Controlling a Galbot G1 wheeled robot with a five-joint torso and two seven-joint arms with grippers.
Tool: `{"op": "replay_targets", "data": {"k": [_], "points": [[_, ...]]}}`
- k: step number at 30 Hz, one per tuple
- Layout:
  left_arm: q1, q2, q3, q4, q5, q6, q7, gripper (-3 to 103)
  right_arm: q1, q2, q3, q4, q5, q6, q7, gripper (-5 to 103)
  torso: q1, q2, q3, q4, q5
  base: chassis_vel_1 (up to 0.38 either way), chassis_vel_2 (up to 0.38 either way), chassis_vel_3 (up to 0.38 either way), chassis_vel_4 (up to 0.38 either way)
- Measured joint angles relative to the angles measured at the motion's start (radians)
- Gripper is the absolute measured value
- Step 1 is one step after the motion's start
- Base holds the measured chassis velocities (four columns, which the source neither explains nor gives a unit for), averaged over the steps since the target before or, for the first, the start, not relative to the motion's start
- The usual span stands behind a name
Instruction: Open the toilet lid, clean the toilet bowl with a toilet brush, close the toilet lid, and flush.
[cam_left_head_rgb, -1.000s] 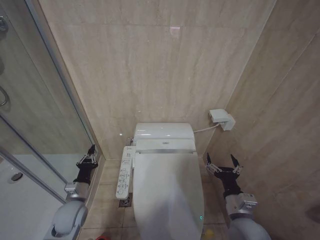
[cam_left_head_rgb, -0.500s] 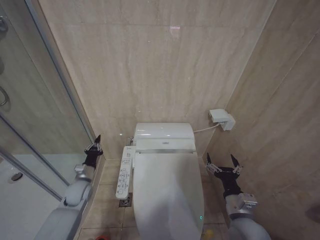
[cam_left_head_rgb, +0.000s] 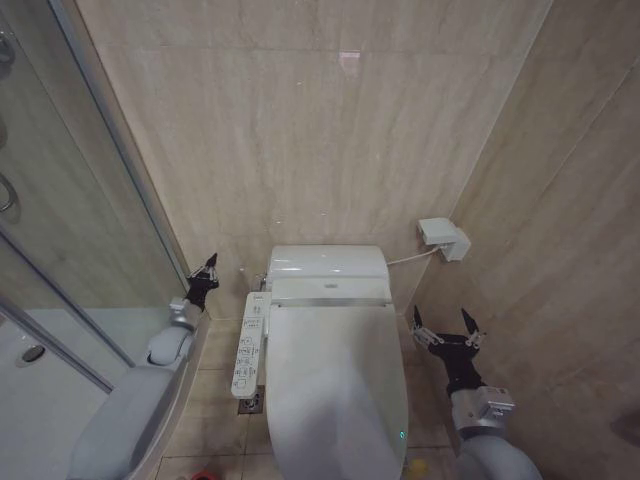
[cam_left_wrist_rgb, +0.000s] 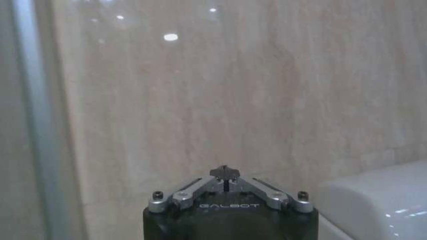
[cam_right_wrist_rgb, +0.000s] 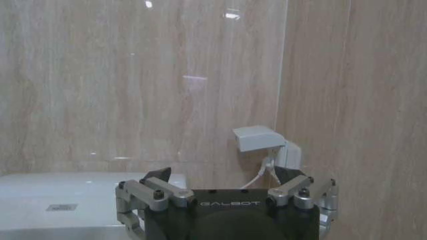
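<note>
- Reaching forward since a second ago, the left gripper (cam_left_head_rgb: 205, 268) has moved from beside the shower wall to near the tank's left corner, fingers pinched together on nothing.
- Closed flat over the bowl, the toilet lid (cam_left_head_rgb: 338, 385) looks glossy, rigid and probably slippery; its front edge seems the likeliest place to lift.
- Parked right of the toilet, the right gripper (cam_left_head_rgb: 444, 331) stands spread wide, empty.
</note>
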Motion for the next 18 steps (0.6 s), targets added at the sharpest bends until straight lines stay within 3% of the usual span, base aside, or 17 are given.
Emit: {"op": "replay_targets", "data": {"k": [5, 12, 13, 15, 18], "points": [[-0.021, -0.006, 0.021, 0.028, 0.011, -0.010, 0.057, 0, 0.000, 0.000, 0.000, 0.000, 0.000, 0.000, 0.000, 100, 0.000, 0.000, 0.000, -0.0001, 0.0000, 0.000, 0.000, 0.000, 0.000], [-0.023, 0.009, 0.013, 0.092, 0.072, -0.082, 0.170, 0, 0.000, 0.000, 0.000, 0.000, 0.000, 0.000, 0.000, 100, 0.000, 0.000, 0.000, 0.0002, -0.0001, 0.000, 0.000, 0.000, 0.000], [-0.037, 0.024, -0.001, 0.139, 0.099, -0.135, 0.254, 0, 0.000, 0.000, 0.000, 0.000, 0.000, 0.000, 0.000, 100, 0.000, 0.000, 0.000, 0.0004, 0.0000, 0.000, 0.000, 0.000, 0.000], [-0.041, 0.027, -0.004, 0.152, 0.102, -0.147, 0.281, 0, 0.000, 0.000, 0.000, 0.000, 0.000, 0.000, 0.000, 100, 0.000, 0.000, 0.000, 0.0003, 0.0000, 0.000, 0.000, 0.000, 0.000], [-0.061, 0.027, -0.021, 0.199, 0.115, -0.207, 0.388, 0, 0.000, 0.000, 0.000, 0.000, 0.000, 0.000, 0.000, 100, 0.000, 0.000, 0.000, 0.0000, 0.0000, 0.000, 0.000, 0.000, 0.000]]}}
